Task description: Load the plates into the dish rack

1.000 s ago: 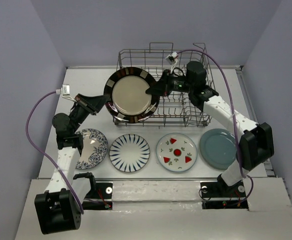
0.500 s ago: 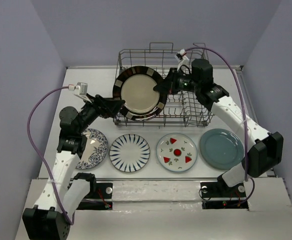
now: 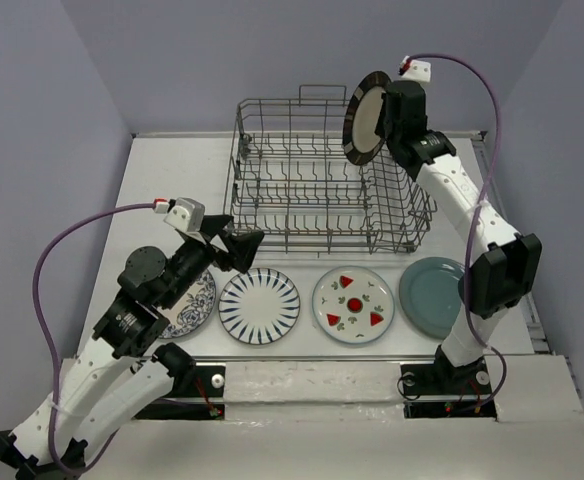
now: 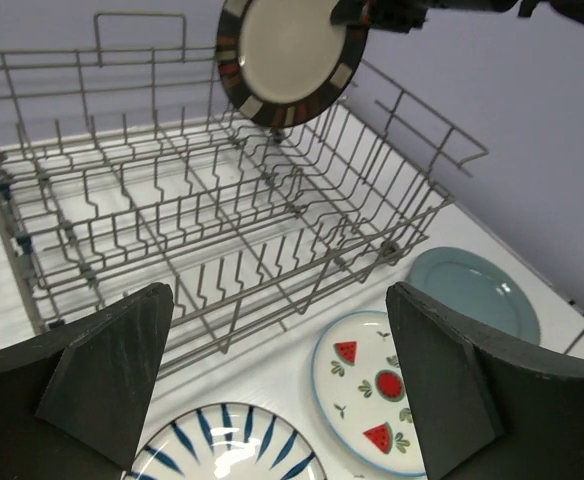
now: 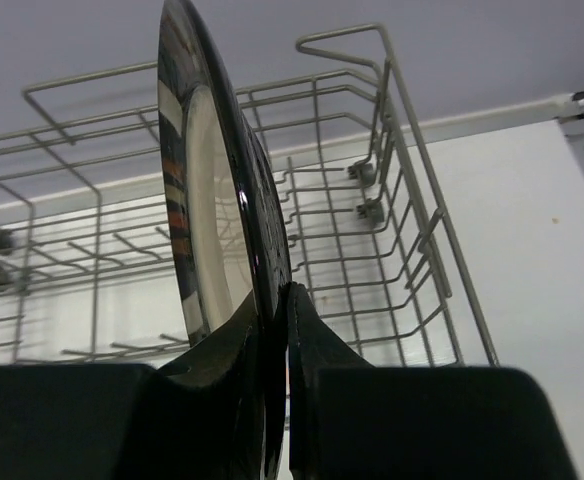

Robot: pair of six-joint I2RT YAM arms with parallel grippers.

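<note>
Overhead: nothing racked yet, the dish rack (image 3: 302, 237) is bare with the floral plate (image 3: 200, 298), striped plate (image 3: 259, 305), fruit plate (image 3: 353, 304) and teal plate (image 3: 434, 296) lined up before it, and the right gripper (image 3: 388, 118), arm stretched high, holds the dark plate (image 3: 364, 120) on edge over the rack's far right corner. Left wrist: the left gripper (image 4: 280, 295) gapes wide, empty (just staring into the rack). Right wrist: jaws clamped on that plate's rim.

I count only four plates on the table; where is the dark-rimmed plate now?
In the top view the dark-rimmed plate is held on edge by the right gripper, in the air above the far right part of the dish rack.
</note>
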